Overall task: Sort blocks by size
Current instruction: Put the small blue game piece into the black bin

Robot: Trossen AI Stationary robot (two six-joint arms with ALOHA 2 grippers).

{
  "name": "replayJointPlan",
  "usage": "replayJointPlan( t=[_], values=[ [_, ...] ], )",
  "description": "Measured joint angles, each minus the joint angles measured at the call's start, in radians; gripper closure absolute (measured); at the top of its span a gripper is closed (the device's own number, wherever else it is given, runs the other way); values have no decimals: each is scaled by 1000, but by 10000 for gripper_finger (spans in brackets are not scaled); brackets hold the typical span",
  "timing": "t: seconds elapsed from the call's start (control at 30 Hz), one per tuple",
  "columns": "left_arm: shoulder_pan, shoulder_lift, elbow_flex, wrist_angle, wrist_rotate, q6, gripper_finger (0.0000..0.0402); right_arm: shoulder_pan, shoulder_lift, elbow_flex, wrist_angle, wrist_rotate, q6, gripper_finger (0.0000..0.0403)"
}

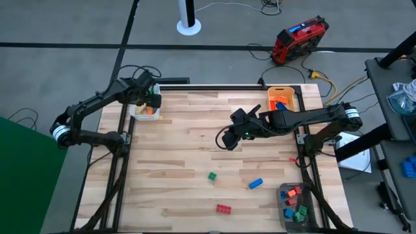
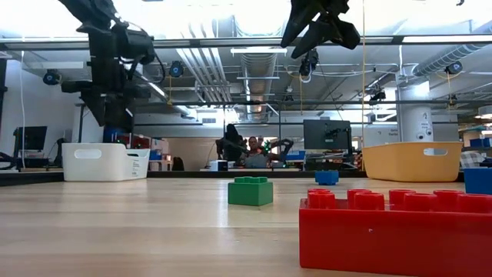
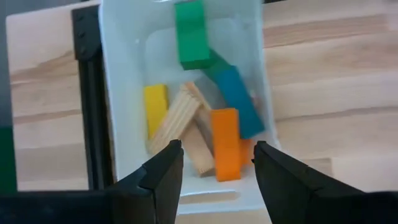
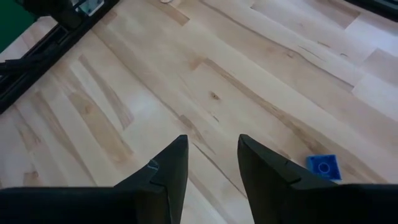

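Pale wooden planks make up the table [image 1: 195, 130], with an open workshop of ducts and monitors beyond it. Taking the grey bin [image 1: 296, 207] at the near right corner as the landmark, it already holds a small heap of red, green, blue and orange blocks. Just to its left, loose on the wood, lie a blue block [image 1: 255, 184], a red block [image 1: 223, 208] nearer the table's front edge, and a small green block [image 1: 212, 176] a little farther in.

Farther back from the grey bin, over the middle of the table, hangs the right gripper [image 4: 208, 171], raised well clear of the wood, fingers parted and holding nothing. Its wrist view shows bare planks and one small blue block [image 4: 323, 167] near one finger.

Along the far edge, straight back from the grey bin, sits the orange-yellow bin [image 1: 282, 99] with a few pieces inside. Well across from it at the far left corner is the white bin [image 3: 118, 74], holding long green, blue, yellow, orange and wood-coloured pieces. The left gripper [image 3: 217, 163] hovers directly above it, released and empty.

The next pick probably falls to the right arm. It would do well to descend squarely over one loose block, fingers straddling its short sides, then judge its length against each bin's contents before choosing.
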Motion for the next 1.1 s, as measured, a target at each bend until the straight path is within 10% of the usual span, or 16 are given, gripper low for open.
replayJointPlan(
  t=[0.73,1.1],
  values=[
    [-689,-116,0,222,-56,-235,227,-177,21,0,-84,-77,23,253],
    [-757,-179,11,361,-89,-201,227,-317,182,0,-213,-194,-60,197]
  ],
)
